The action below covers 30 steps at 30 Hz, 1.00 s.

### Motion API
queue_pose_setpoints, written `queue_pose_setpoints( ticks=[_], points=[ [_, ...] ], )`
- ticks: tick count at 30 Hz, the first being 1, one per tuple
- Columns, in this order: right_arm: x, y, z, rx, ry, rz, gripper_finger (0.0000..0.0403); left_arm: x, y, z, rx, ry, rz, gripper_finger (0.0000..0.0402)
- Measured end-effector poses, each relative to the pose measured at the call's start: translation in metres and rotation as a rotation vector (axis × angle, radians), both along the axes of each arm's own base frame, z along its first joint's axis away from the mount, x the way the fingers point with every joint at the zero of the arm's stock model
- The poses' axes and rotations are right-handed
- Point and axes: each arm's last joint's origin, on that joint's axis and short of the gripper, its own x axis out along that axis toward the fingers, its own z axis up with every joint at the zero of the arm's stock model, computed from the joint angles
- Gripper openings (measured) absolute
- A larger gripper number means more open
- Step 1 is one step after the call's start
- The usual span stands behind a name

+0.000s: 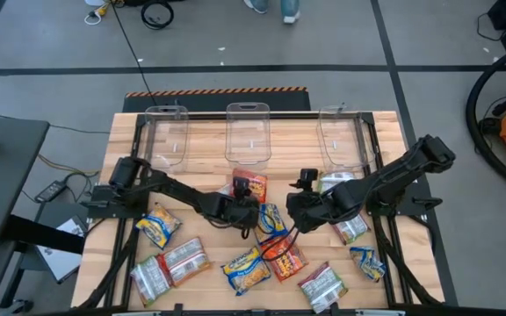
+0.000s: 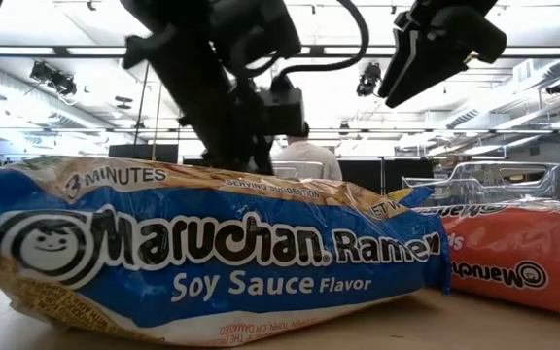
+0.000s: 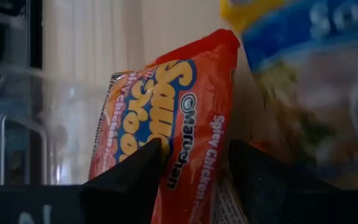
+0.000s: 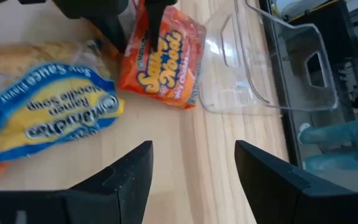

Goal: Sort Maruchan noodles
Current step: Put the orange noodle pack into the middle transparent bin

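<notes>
My left gripper (image 1: 246, 200) is at the table's middle, part open around an orange-red Maruchan packet (image 1: 250, 186), which also shows in the right wrist view (image 4: 163, 59). My right gripper (image 4: 191, 168) is open and empty over bare wood, just right of that packet, at the table's middle (image 1: 299, 209). Other packets lie flat on the table: yellow-and-blue ones (image 1: 158, 225) (image 1: 244, 270) (image 1: 271, 219), silvery ones (image 1: 185, 261) (image 1: 323, 286), and another orange-red one (image 1: 284, 257). My left gripper has the orange-red packet's end nearest the gripper (image 3: 188, 177) between its two parted fingers (image 3: 135, 174), not yet pinched. The fingers slant down from the table's left and near side. The packet reaches away from the fingers toward the far edge. Whether it is clear of the table, I cannot tell.
Three clear plastic bins (image 1: 167, 133) (image 1: 249, 133) (image 1: 341, 136) stand in a row along the far edge. More packets lie at the right (image 1: 351, 228) (image 1: 369, 262) (image 1: 336, 182). A soy sauce packet (image 2: 202, 258) fills the low view. A person stands beyond the table (image 2: 304, 156).
</notes>
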Motion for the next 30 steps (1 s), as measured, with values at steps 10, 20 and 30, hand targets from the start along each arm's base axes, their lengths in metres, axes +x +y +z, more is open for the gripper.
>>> queue_pose_setpoints(
  ticks=[10,20,30],
  points=[
    [-0.007,0.008,0.001,-0.002,0.005,0.019,0.0231,0.003,0.000,-0.010,-0.024,0.010,-0.013,0.0110],
    [-0.015,0.016,0.008,0.016,-0.027,0.039,0.0231,0.009,-0.007,0.005,-0.037,-0.015,0.021,0.0009],
    [-0.022,0.030,0.007,0.014,-0.021,0.095,0.0230,0.014,-0.023,0.111,-0.149,-0.206,0.228,0.0006]
  ],
)
